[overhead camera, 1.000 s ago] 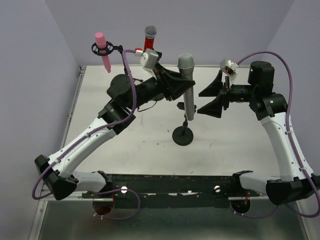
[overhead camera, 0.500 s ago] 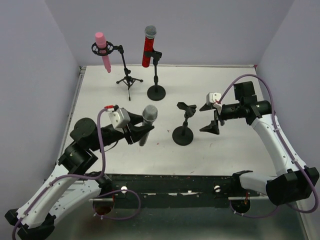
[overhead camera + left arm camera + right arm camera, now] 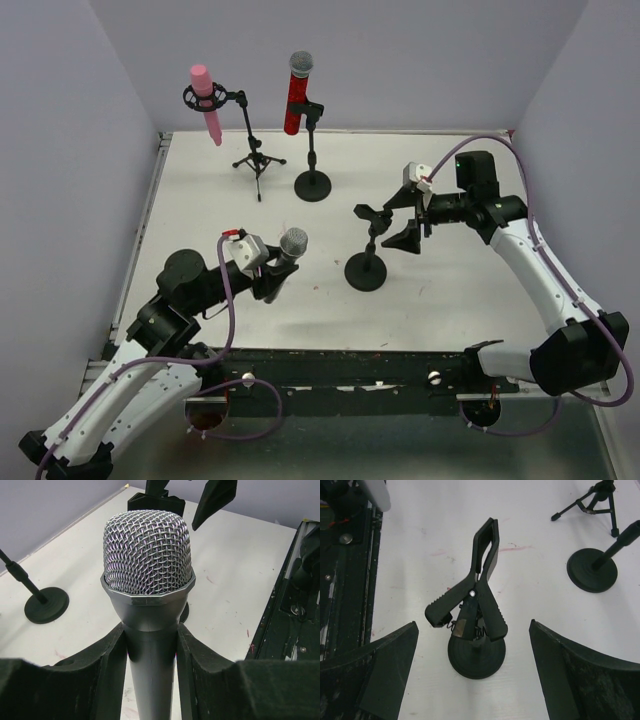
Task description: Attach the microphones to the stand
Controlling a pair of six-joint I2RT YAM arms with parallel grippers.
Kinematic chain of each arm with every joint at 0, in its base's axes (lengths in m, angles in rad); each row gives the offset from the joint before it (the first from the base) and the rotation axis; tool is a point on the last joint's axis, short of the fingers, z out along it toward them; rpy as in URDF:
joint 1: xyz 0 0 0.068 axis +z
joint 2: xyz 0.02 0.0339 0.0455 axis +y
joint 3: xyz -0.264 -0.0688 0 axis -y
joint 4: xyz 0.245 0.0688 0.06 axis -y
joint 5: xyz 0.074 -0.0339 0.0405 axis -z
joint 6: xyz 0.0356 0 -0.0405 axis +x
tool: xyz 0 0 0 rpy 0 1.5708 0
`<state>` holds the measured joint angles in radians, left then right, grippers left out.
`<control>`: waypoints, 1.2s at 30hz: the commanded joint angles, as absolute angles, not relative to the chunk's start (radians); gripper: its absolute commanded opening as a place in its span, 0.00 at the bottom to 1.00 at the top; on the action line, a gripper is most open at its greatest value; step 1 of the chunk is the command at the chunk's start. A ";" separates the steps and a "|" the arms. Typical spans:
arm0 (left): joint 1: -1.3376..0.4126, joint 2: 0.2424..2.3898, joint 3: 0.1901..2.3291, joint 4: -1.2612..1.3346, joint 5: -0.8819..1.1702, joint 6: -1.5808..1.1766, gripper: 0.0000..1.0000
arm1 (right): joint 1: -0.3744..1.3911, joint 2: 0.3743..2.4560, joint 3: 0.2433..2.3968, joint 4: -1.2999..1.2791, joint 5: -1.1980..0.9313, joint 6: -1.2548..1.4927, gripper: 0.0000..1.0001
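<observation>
My left gripper (image 3: 270, 272) is shut on the silver-grey microphone (image 3: 287, 250) and holds it head up at the near left; in the left wrist view the fingers (image 3: 107, 655) clamp its body (image 3: 147, 570) just below the mesh head. The empty stand (image 3: 366, 270) with its black spring clip (image 3: 372, 214) stands mid-table. My right gripper (image 3: 408, 216) is open just right of the clip; the right wrist view shows the clip (image 3: 482, 565) between my spread jaws (image 3: 473, 625). The pink microphone (image 3: 207, 100) and the red microphone (image 3: 296, 95) sit in the far stands.
A tripod stand (image 3: 257, 160) holds the pink microphone and a round-base stand (image 3: 312, 185) holds the red one, both at the back. A black rail (image 3: 340, 365) runs along the near edge. Walls close in the left, back and right sides.
My left arm has drawn back from the middle stand to the near left with the silver-grey microphone in it. My right gripper has moved closer to the empty stand's clip.
</observation>
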<state>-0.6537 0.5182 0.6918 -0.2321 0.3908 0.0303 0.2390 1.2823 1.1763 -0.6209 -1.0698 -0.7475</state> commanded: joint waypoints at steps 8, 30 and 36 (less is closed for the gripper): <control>-0.611 0.531 0.707 -0.183 0.443 0.017 0.00 | 0.319 1.319 1.180 -0.542 -1.031 -0.667 0.95; -0.591 0.813 0.958 -0.088 0.557 0.006 0.00 | 0.324 1.284 1.170 -0.584 -1.075 -0.712 0.21; -0.592 1.066 1.143 -0.008 0.620 -0.003 0.00 | 0.324 1.298 1.200 -0.633 -1.098 -0.752 0.17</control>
